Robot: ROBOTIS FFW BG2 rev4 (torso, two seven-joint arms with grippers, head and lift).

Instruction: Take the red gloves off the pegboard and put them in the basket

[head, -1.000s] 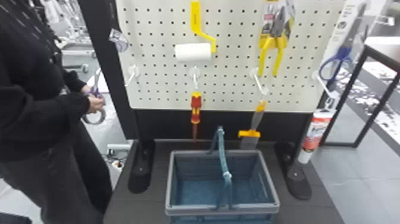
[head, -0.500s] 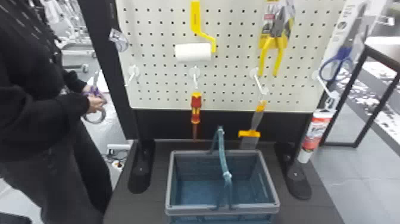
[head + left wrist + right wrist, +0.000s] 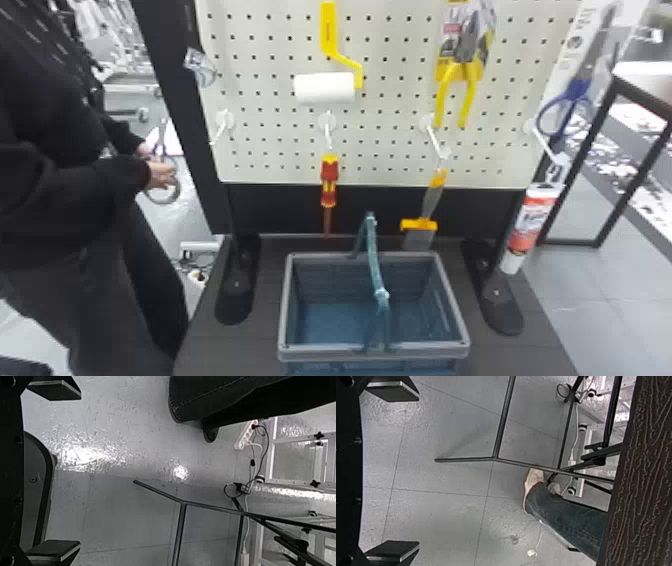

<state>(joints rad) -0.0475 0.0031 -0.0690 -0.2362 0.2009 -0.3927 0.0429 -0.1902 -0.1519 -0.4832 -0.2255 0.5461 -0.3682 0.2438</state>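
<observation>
The white pegboard (image 3: 390,150) stands upright behind the basket (image 3: 375,350) in the head view, with tools hanging on its hooks. The basket is grey-rimmed with blue walls, its handle raised across the middle and its bare blue bottom showing. In the left wrist view my left gripper (image 3: 55,471) is open, its two fingers wide apart over grey floor. My right gripper (image 3: 393,471) is likewise open in the right wrist view, with only floor between its fingers.
A paint roller (image 3: 324,88), red screwdriver (image 3: 329,182), scraper (image 3: 420,230), yellow-handled pliers (image 3: 462,75), blue scissors (image 3: 567,107) and a tube (image 3: 531,222) hang at the board. Its black feet flank the basket. A dark wooden edge (image 3: 643,479) crosses the right wrist view.
</observation>
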